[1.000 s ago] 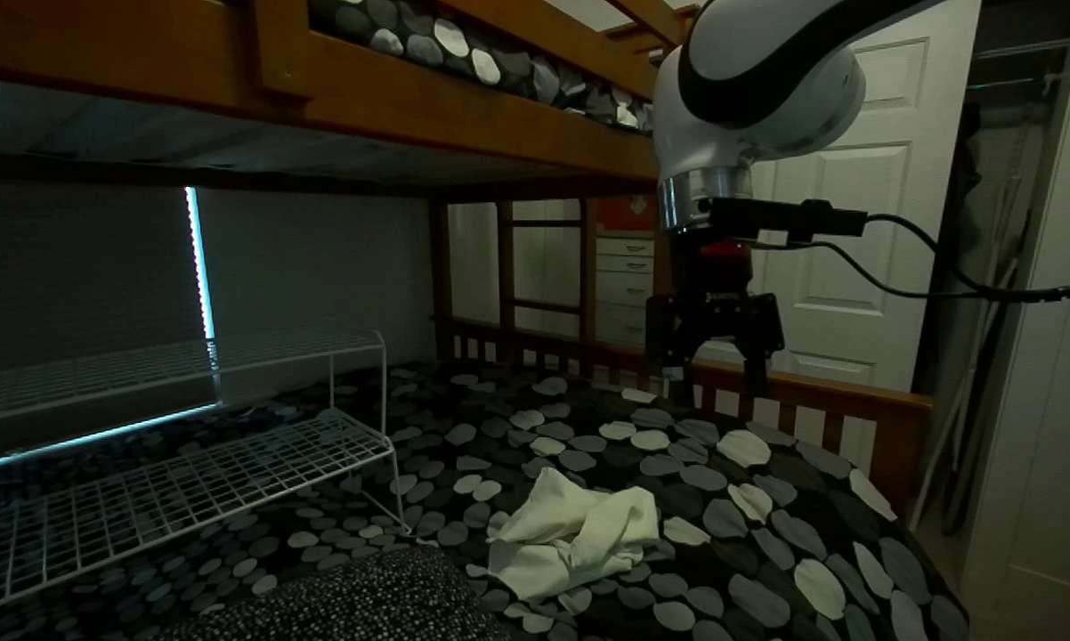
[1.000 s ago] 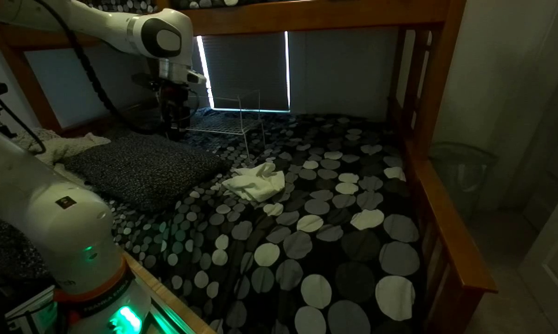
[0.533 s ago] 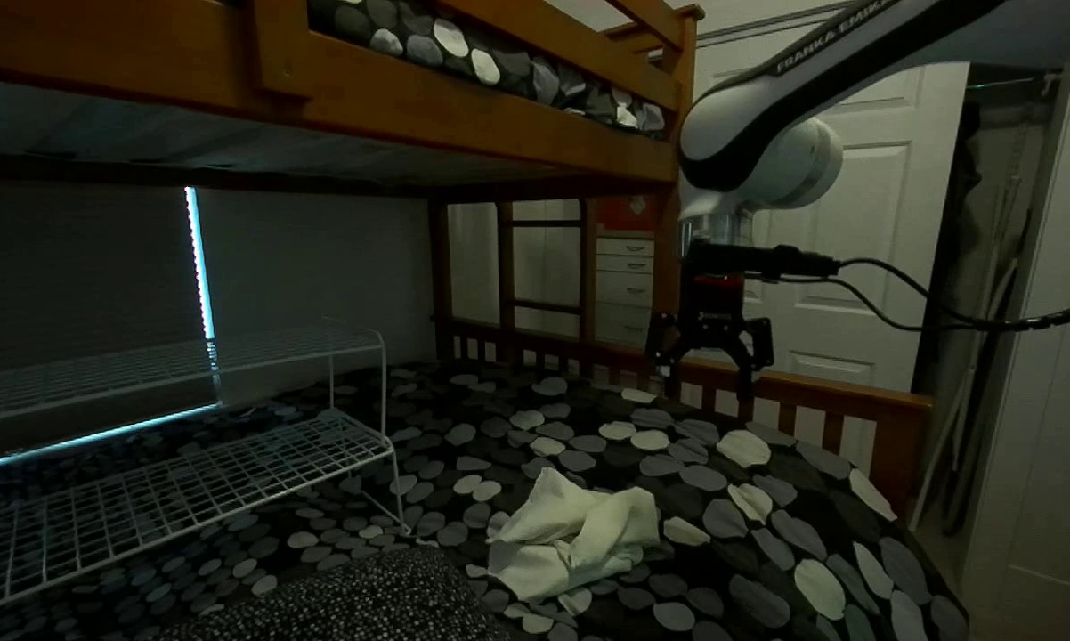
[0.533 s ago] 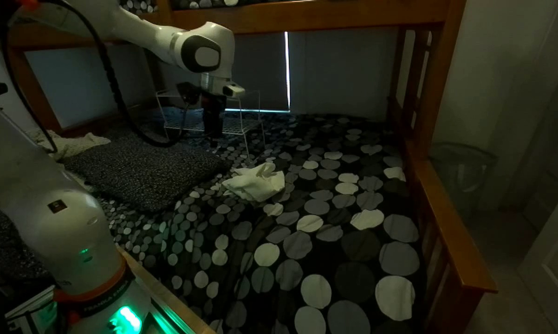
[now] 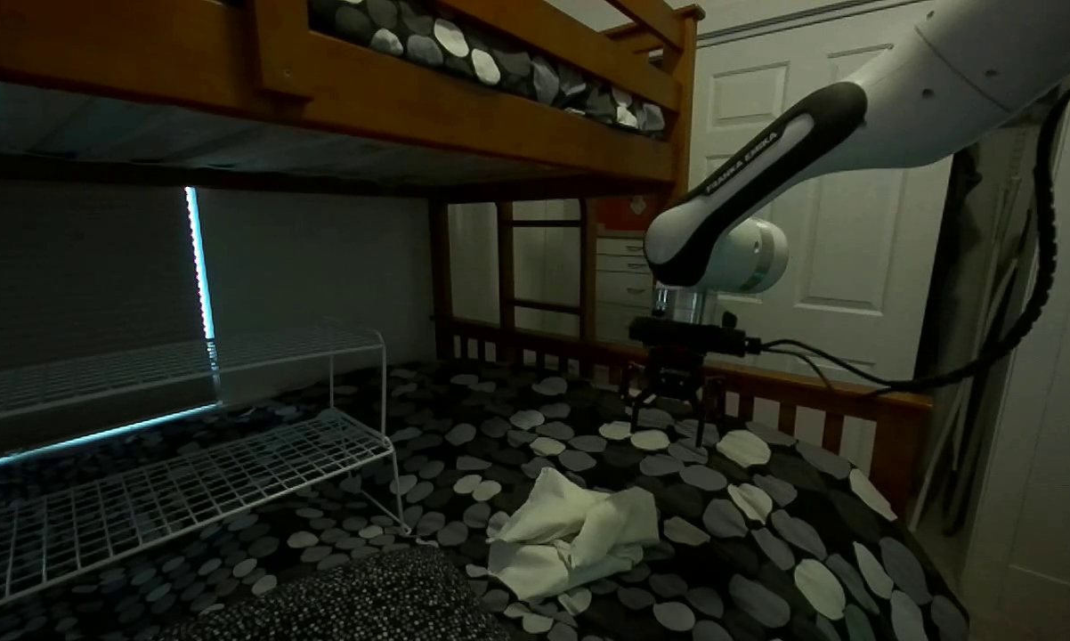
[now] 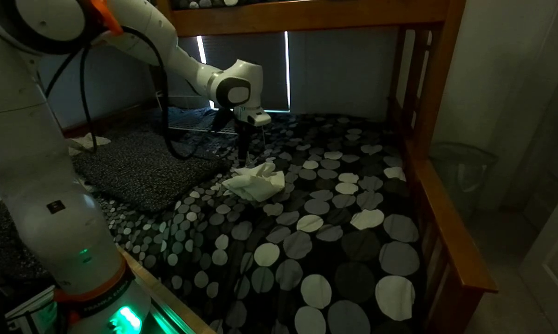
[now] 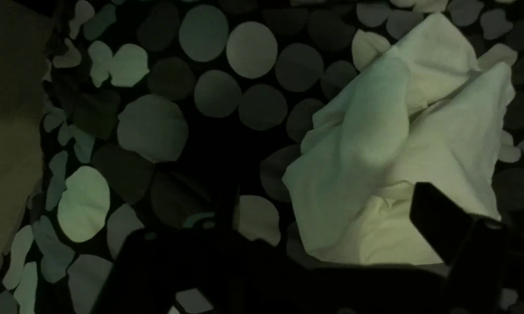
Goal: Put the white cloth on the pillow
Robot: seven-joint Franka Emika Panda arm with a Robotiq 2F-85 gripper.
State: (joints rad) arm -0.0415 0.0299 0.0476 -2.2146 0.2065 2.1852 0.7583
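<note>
The white cloth (image 5: 575, 539) lies crumpled on the dotted bedspread in both exterior views (image 6: 255, 183). It fills the right middle of the wrist view (image 7: 375, 152). The dark speckled pillow (image 6: 149, 169) lies beside the cloth, and its edge shows at the bottom of an exterior view (image 5: 366, 601). It is out of the wrist view. My gripper (image 5: 668, 436) points down with its fingers apart and nothing between them. It hangs above the bed near the cloth (image 6: 243, 160). In the wrist view the gripper (image 7: 326, 198) spans part of the cloth, with one finger over it.
A white wire rack (image 5: 357, 450) stands on the bed near the pillow. The upper bunk rail (image 5: 499, 116) runs above the bed. A wooden footboard (image 6: 450, 236) closes the bed's end. A light cloth or blanket (image 6: 91, 140) lies behind the pillow.
My gripper has come down and moved toward the cloth. Its fingers stay apart. The cloth and pillow have not moved.
</note>
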